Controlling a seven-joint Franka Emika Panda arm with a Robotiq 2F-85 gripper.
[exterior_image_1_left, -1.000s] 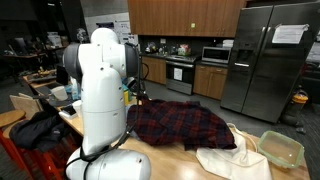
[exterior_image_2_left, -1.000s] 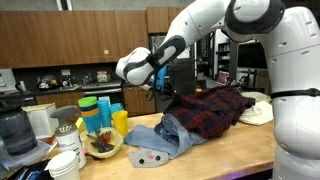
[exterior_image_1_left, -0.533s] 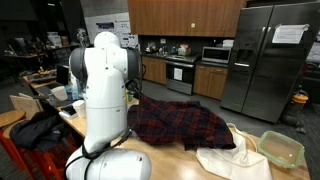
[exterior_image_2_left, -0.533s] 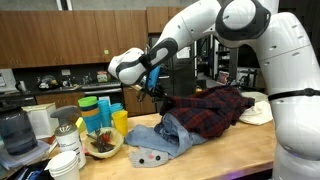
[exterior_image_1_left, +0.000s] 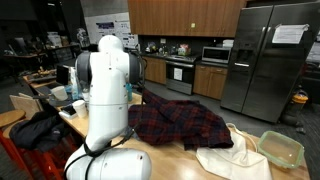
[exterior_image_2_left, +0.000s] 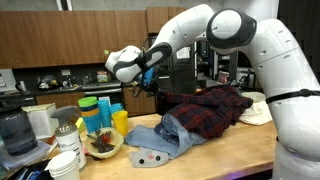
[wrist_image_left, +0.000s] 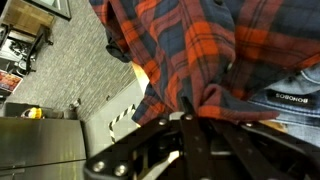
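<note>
A red and navy plaid shirt (exterior_image_2_left: 212, 110) lies bunched on the wooden table (exterior_image_2_left: 230, 150), and in an exterior view it spreads over the tabletop (exterior_image_1_left: 180, 122). My gripper (exterior_image_2_left: 141, 89) is shut on one edge of it, holding that edge up off the table to the left of the heap. Seen from the wrist, the shirt (wrist_image_left: 190, 45) hangs from the closed gripper (wrist_image_left: 189, 106), with cloth pinched between the black fingers. In an exterior view the white arm (exterior_image_1_left: 105, 90) hides the gripper.
A blue denim garment (exterior_image_2_left: 168, 133) and a grey cloth (exterior_image_2_left: 148, 155) lie beside the shirt. Coloured cups (exterior_image_2_left: 104, 110), a bowl (exterior_image_2_left: 100, 143) and white cups (exterior_image_2_left: 68, 160) stand further along. A white cloth (exterior_image_1_left: 230, 158) and a green container (exterior_image_1_left: 281, 148) also lie on the table, and dark clothing lies on a stool beside it.
The gripper has moved away from the heap with the shirt edge in it, drawing the cloth out. It stays shut.
</note>
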